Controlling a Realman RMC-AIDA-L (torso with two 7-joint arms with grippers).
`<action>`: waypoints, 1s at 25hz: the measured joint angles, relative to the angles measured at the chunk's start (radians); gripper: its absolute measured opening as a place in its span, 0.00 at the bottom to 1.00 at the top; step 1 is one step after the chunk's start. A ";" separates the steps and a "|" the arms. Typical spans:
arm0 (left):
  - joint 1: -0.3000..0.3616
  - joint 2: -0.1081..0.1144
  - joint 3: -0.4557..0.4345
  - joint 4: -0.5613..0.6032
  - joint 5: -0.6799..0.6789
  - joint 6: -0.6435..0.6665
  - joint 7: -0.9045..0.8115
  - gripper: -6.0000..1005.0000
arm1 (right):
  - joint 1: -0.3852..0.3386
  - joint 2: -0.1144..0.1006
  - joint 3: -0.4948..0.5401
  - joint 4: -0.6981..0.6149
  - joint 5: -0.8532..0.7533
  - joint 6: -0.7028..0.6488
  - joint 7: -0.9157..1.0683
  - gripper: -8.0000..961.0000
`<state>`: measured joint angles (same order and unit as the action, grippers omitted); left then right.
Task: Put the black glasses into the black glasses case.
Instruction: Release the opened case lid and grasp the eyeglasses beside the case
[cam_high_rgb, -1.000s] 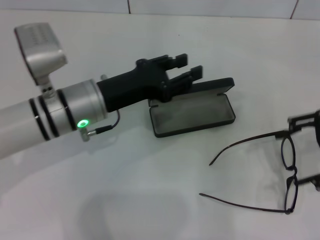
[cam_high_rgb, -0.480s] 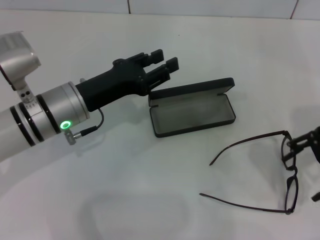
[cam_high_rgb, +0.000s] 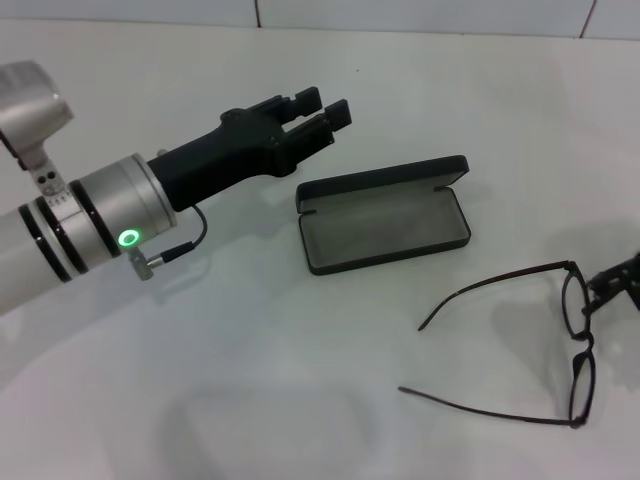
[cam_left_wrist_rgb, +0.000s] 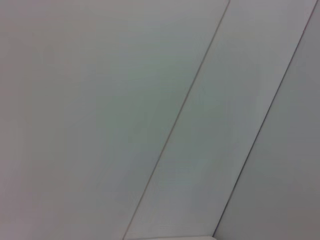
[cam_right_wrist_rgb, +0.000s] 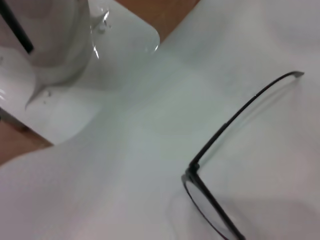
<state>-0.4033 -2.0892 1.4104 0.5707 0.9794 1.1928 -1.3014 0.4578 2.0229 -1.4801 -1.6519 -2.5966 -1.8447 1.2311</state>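
Glasses (cam_high_rgb: 570, 345), lower right, look light and fragile; best gripped at the bridge. Case (cam_high_rgb: 385, 213) lies open, centre. Left gripper (cam_high_rgb: 318, 113), jaws slightly apart; right gripper's (cam_high_rgb: 618, 285) unclear.

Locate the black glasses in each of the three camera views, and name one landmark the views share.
Head view: the black glasses lie lower right on the white table, temple arms open toward the black glasses case, the right gripper beside them.
Left wrist view: not in it; only pale surfaces with thin seams.
Right wrist view: one lens and a temple arm, lower right.
Shared landmark: the white table, in the head and right wrist views.
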 joint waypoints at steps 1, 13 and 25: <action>-0.003 0.000 0.000 -0.003 0.000 -0.001 0.000 0.51 | -0.001 -0.001 -0.016 0.000 -0.001 0.015 -0.001 0.86; -0.018 -0.002 -0.010 -0.012 -0.001 -0.007 0.001 0.51 | -0.015 -0.001 -0.029 -0.052 0.018 0.026 -0.019 0.72; -0.024 -0.002 -0.010 -0.032 -0.001 -0.007 0.025 0.51 | -0.030 0.000 -0.090 -0.079 0.011 0.052 -0.038 0.69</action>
<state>-0.4275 -2.0908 1.4005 0.5391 0.9786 1.1857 -1.2769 0.4283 2.0226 -1.5697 -1.7306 -2.5853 -1.7927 1.1926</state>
